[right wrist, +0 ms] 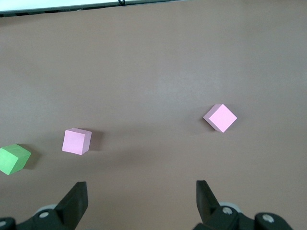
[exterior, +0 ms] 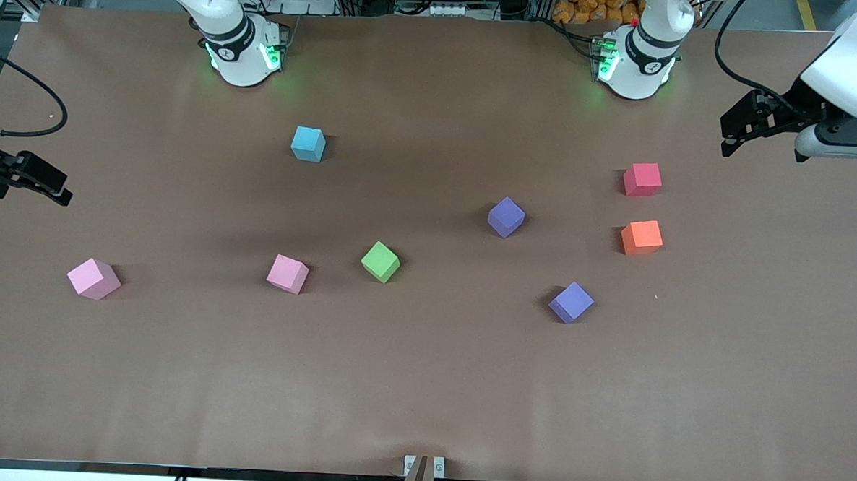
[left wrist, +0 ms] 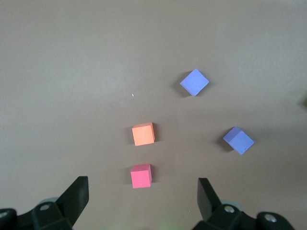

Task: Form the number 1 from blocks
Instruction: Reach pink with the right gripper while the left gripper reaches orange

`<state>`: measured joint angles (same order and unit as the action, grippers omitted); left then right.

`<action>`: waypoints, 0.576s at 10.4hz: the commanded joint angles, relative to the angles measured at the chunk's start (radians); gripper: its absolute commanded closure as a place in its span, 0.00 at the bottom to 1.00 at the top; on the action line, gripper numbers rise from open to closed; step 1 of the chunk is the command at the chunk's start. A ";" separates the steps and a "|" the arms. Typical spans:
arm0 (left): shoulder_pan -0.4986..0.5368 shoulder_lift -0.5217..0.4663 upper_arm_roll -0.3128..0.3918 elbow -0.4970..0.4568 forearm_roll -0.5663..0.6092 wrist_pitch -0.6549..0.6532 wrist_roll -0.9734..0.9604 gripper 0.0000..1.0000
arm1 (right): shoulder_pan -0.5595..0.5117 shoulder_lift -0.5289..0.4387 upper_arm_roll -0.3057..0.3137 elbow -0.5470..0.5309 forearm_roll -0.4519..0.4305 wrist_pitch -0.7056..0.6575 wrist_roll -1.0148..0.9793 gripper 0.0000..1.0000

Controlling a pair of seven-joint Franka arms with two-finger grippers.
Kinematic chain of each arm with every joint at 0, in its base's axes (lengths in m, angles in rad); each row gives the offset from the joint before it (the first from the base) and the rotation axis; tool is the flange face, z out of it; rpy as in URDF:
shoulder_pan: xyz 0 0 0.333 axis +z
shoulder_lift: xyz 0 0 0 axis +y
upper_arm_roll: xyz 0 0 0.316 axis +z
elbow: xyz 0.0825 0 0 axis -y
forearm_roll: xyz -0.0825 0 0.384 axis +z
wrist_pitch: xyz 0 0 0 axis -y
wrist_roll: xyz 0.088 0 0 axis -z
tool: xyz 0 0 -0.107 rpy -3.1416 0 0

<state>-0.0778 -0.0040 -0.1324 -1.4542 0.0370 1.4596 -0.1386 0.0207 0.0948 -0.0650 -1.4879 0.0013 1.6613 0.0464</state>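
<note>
The front view looks down from high across the bench [exterior: 422,385], facing both robot bases. Each wrist view looks straight down past its own tool. The left tool [left wrist: 143,191] sees the red block [left wrist: 141,175], shared with the front view [exterior: 642,179]; the right tool [right wrist: 140,194] shares the green block [right wrist: 13,158].

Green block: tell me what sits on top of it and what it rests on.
Nothing sits on the green block; its top face is bare and no other block touches it. It rests directly on the brown table cover. Its underside is hidden.
</note>
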 commanded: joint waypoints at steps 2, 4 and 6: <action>0.004 0.059 -0.003 -0.017 0.011 -0.007 -0.027 0.00 | -0.013 -0.006 0.013 0.001 -0.015 -0.011 -0.010 0.00; -0.005 0.079 -0.003 -0.085 0.007 0.037 -0.039 0.00 | -0.005 0.000 0.013 -0.003 -0.012 -0.011 -0.008 0.00; 0.000 0.076 -0.003 -0.270 0.012 0.199 -0.064 0.00 | 0.014 0.020 0.013 -0.011 -0.004 -0.011 -0.008 0.00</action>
<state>-0.0782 0.0957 -0.1325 -1.5905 0.0371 1.5566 -0.1743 0.0248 0.1043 -0.0588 -1.4924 0.0012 1.6558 0.0457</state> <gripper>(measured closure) 0.000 0.000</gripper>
